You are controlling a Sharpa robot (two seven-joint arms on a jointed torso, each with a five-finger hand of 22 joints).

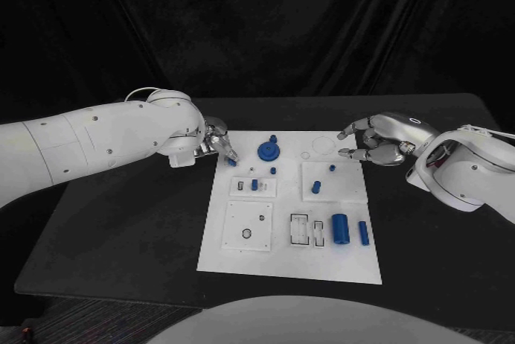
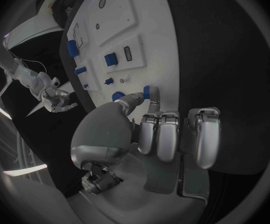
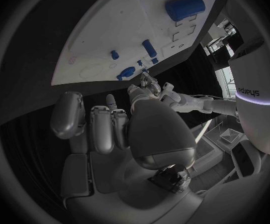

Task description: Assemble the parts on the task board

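The white task board [image 1: 242, 258] lies in the middle of the black table. My left hand [image 1: 215, 145] is at the board's far left corner and pinches a small blue part [image 1: 231, 162] between thumb and a finger; the left wrist view shows that part [image 2: 148, 92] at the fingertips, just over the board's edge [image 2: 166, 45]. My right hand [image 1: 372, 141] hovers at the board's far right edge, fingers curled in, with nothing in them. A round blue part [image 1: 269, 148], small pegs [image 1: 317, 186] and a large blue cylinder [image 1: 340, 228] sit on the board.
A slimmer blue cylinder [image 1: 364, 232] lies beside the large one, next to open rectangular slots [image 1: 307, 229]. A square plate with a round hole [image 1: 248, 226] is at the near left. Bare black table [image 1: 129, 232] surrounds the board on both sides.
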